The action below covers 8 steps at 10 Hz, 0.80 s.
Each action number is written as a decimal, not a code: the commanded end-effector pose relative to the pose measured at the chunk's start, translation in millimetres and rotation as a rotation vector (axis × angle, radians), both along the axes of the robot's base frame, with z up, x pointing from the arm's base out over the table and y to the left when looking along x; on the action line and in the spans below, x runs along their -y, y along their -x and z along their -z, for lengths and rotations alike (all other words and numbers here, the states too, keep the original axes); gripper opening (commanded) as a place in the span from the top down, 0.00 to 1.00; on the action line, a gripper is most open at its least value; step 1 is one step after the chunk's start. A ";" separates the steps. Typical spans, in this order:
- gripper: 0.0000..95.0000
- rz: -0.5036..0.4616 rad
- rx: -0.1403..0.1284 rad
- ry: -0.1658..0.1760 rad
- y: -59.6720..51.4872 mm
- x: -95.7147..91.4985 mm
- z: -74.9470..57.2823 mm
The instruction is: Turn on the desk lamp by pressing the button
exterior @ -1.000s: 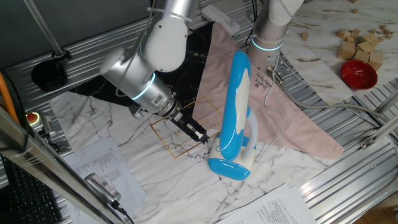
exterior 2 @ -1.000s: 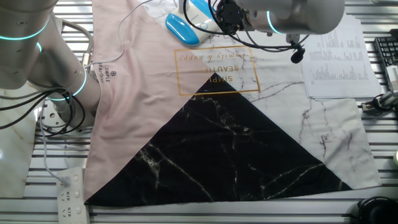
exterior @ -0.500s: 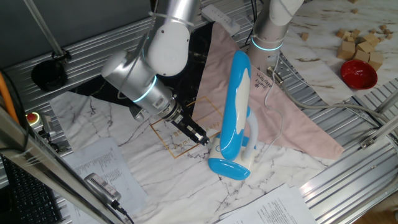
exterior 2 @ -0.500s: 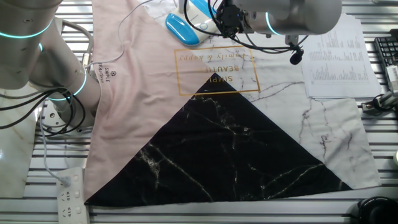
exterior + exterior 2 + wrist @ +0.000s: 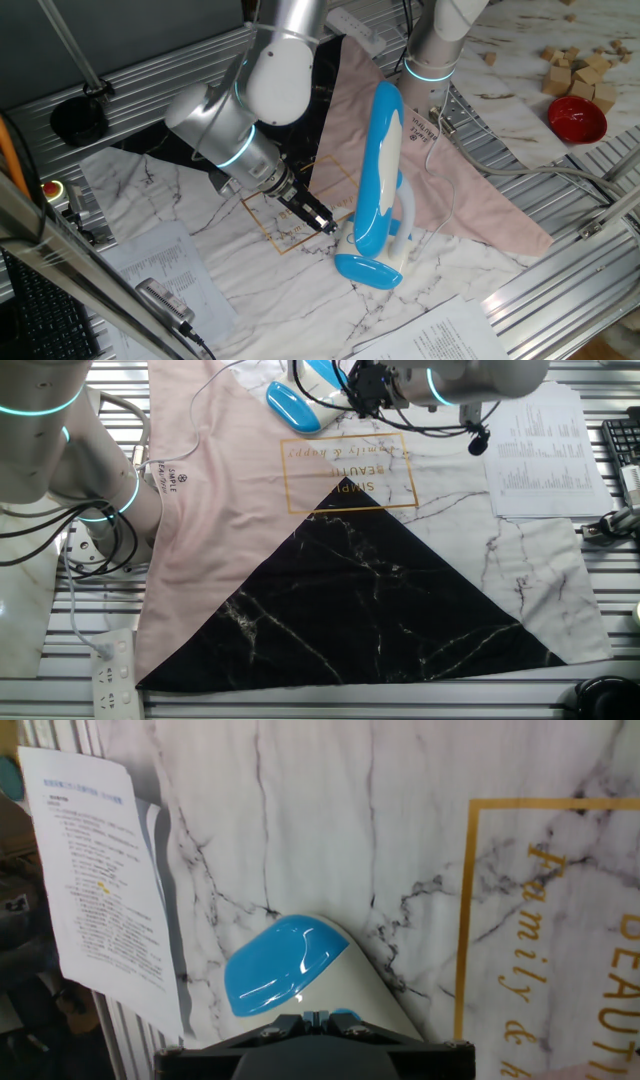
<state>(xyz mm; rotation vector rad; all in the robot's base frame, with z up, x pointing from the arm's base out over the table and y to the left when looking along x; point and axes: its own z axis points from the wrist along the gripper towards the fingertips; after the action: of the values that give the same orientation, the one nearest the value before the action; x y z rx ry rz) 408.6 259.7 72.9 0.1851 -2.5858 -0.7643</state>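
Note:
The desk lamp point(image 5: 378, 170) stands on the marble-print cloth, with a long sky-blue and white head, a white arm and a blue oval base point(image 5: 368, 270). My gripper point(image 5: 322, 222) is low at the left side of the base, its tip at the white foot. In the hand view the fingertips point(image 5: 322, 1016) are pressed together with no gap, right over the white and blue base point(image 5: 285, 965). In the other fixed view the gripper point(image 5: 362, 387) is beside the blue base point(image 5: 292, 406). The button itself is not distinguishable.
A second robot arm point(image 5: 432, 45) stands behind the lamp on the pink cloth point(image 5: 470, 190). A red bowl point(image 5: 577, 118) and wooden blocks point(image 5: 580, 68) are at the far right. Printed paper sheets point(image 5: 95, 880) lie near the base.
My arm's elbow has shifted slightly right and down. The gripper tip stays at the left side of the lamp base. The lamp has not moved.

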 end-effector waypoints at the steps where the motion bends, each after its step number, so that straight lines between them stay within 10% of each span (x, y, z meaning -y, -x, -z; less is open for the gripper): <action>1: 1.00 0.001 -0.003 -0.040 -0.7 -0.5 1.4; 8: 1.00 0.003 -0.002 -0.062 -0.4 -0.6 1.6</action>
<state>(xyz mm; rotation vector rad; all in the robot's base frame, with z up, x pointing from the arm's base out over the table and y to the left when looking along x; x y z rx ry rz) 409.1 260.2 71.2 0.2000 -2.5623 -0.8469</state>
